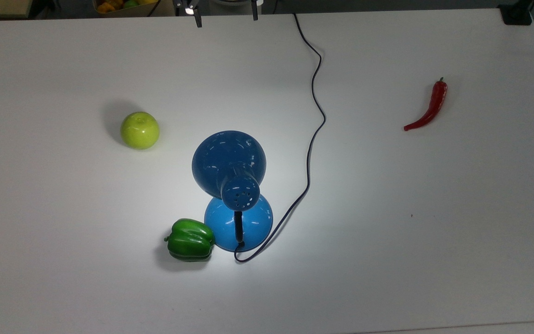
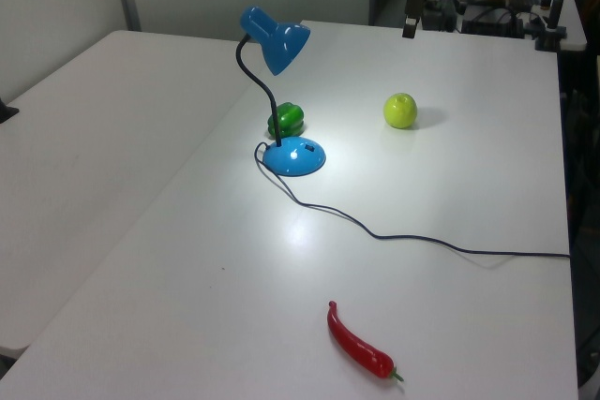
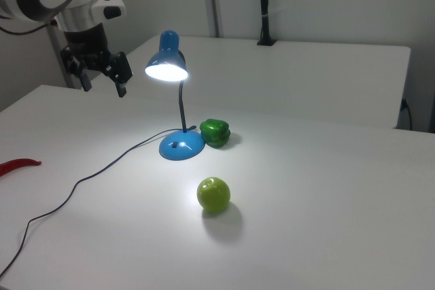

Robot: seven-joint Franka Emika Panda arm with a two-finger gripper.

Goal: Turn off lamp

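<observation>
The blue lamp (image 1: 228, 160) stands mid-table and is lit, casting a bright pool around its dome base (image 1: 248, 222). In the right view the lamp (image 3: 166, 62) glows under its shade, and a small dark switch (image 3: 175, 145) sits on the base. Its thin dark cord (image 1: 315, 116) snakes off to the table's far edge in the top view. My gripper (image 1: 225, 18) hangs open and empty at that far edge, well away from the lamp. In the right view the gripper (image 3: 103, 85) is above the table, to the left of the shade.
A green bell pepper (image 1: 190, 240) touches the lamp base on the top view's left. A green apple (image 1: 140, 130) lies further left, and a red chili (image 1: 429, 107) is far to the right. The white table (image 1: 387, 232) has wide bare areas around them.
</observation>
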